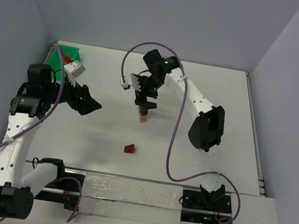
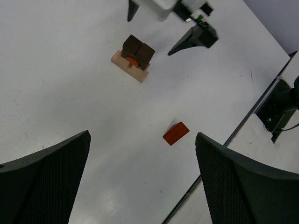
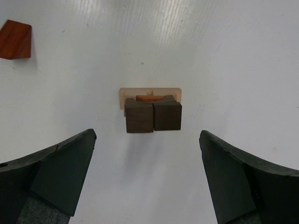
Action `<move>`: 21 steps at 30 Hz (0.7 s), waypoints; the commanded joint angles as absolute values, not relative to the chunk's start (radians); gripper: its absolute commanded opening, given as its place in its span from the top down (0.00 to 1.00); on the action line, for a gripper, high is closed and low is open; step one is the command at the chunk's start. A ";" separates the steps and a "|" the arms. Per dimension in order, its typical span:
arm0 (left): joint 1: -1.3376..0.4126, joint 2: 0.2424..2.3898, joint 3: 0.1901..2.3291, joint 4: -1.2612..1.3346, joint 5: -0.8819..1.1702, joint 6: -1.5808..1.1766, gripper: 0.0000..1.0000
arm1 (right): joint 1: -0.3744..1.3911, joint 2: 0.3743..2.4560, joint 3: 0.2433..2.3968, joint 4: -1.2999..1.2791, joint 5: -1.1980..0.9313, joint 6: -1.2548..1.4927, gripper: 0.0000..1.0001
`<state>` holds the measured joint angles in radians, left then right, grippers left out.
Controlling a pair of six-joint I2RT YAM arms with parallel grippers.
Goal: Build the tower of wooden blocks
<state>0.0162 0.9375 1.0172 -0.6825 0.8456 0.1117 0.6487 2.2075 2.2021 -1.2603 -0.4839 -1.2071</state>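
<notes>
The wood block tower (image 1: 144, 116) stands mid-table: a light tan base block (image 3: 149, 94), a reddish piece (image 3: 150, 98) on it, and two dark brown cuboids (image 3: 153, 116) side by side on top. It also shows in the left wrist view (image 2: 133, 58). A reddish-brown wedge (image 1: 129, 148) lies alone nearer the arms; it shows in both wrist views (image 2: 175, 133) (image 3: 16, 39). My right gripper (image 1: 144, 101) (image 3: 147, 182) hovers just above the tower, open and empty. My left gripper (image 1: 92, 106) (image 2: 142, 182) is open and empty, left of the tower.
A bright green bin stands at the far left corner. A purple cable (image 1: 174, 140) loops from the right arm over the table. A black rail (image 2: 224, 144) runs along the near table edge.
</notes>
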 commanded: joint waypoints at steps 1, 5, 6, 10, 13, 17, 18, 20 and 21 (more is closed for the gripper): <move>0.057 0.937 1.060 -0.635 0.890 0.092 0.01 | 0.655 2.034 2.255 -1.279 -0.535 -1.160 0.00; 0.071 0.910 1.031 -0.651 0.933 0.158 0.01 | 0.634 1.924 2.236 -1.240 -0.612 -1.056 0.00; 0.071 0.910 1.021 -0.652 0.944 0.184 0.01 | 0.628 1.922 2.218 -1.239 -0.614 -1.023 0.00; 0.045 0.915 0.982 -0.746 0.973 0.390 0.04 | 0.577 1.721 2.030 -1.082 -0.742 -0.812 0.00; -0.087 0.936 0.972 -0.809 0.880 0.505 0.08 | 0.533 1.585 1.784 -0.939 -0.796 -0.631 0.00; -0.327 0.973 0.941 -0.789 0.668 0.512 0.14 | 0.485 1.373 1.506 -0.790 -0.784 -0.524 0.00; -0.384 0.997 0.937 -0.787 0.603 0.511 0.16 | 0.464 1.345 1.459 -0.773 -0.777 -0.512 0.00; -0.512 1.043 0.937 -0.790 0.542 0.503 0.21 | 0.419 1.304 1.358 -0.756 -0.788 -0.474 0.00; -0.566 1.078 0.938 -0.772 0.499 0.488 0.22 | 0.389 1.269 1.320 -0.748 -0.786 -0.455 0.00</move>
<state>-0.3964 0.9948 0.9395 -0.7781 0.6963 0.4540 0.4669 1.3548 1.4493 -0.8786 -0.7594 -0.6044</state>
